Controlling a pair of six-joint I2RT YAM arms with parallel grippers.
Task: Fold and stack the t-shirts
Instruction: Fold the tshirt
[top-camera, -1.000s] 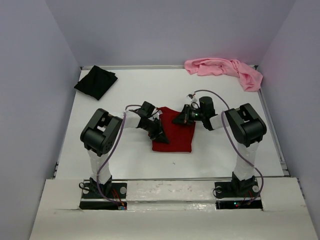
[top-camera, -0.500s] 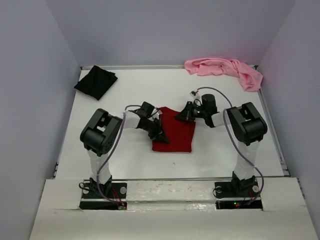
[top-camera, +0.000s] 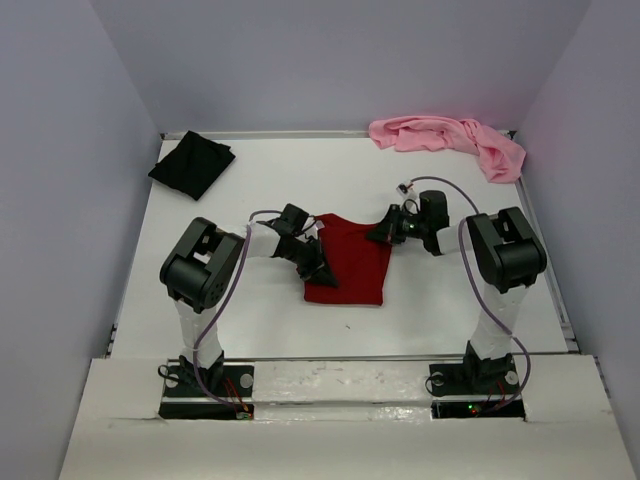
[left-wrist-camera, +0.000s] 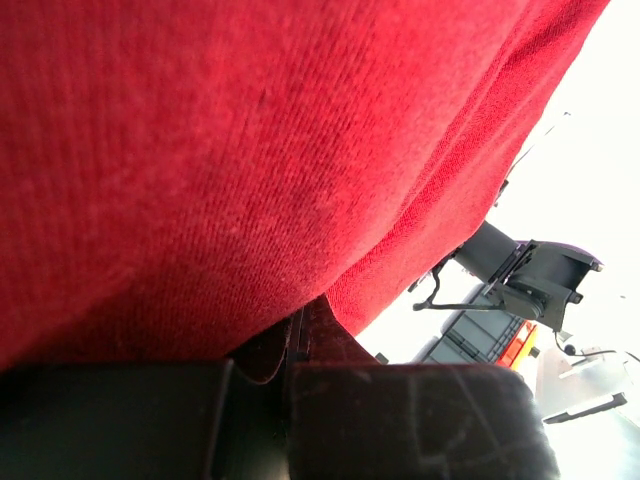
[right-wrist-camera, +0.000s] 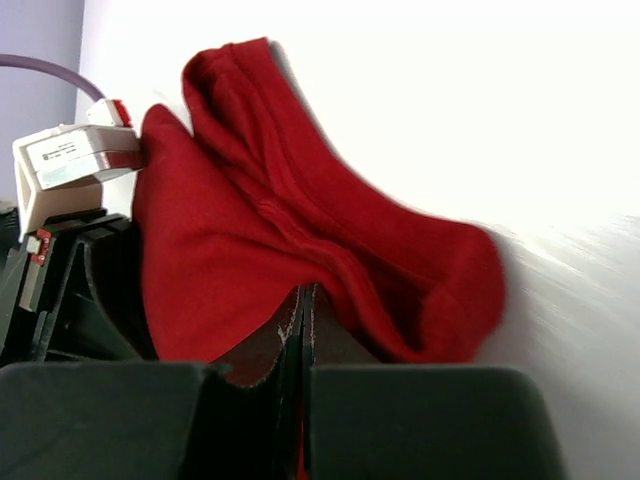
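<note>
1. The dark red t-shirt (top-camera: 350, 272) lies partly folded in the middle of the white surface (top-camera: 250, 320), between the 2 arms.
2. The left gripper (top-camera: 322, 272) rests at the shirt's left edge. Its jaws are closed, pressing on the red cloth. The left wrist view is almost filled by that cloth.
3. The right gripper (top-camera: 380, 234) is at the shirt's upper right corner. Its jaws are also closed, sliding over the red cloth, which the right wrist view shows bunched into rolled folds just ahead of the fingers.
4. The black t-shirt (top-camera: 192, 163) lies folded at the far left corner, well apart from both arms.
5. The pink t-shirt (top-camera: 448, 140) lies crumpled along the far right edge.
</note>
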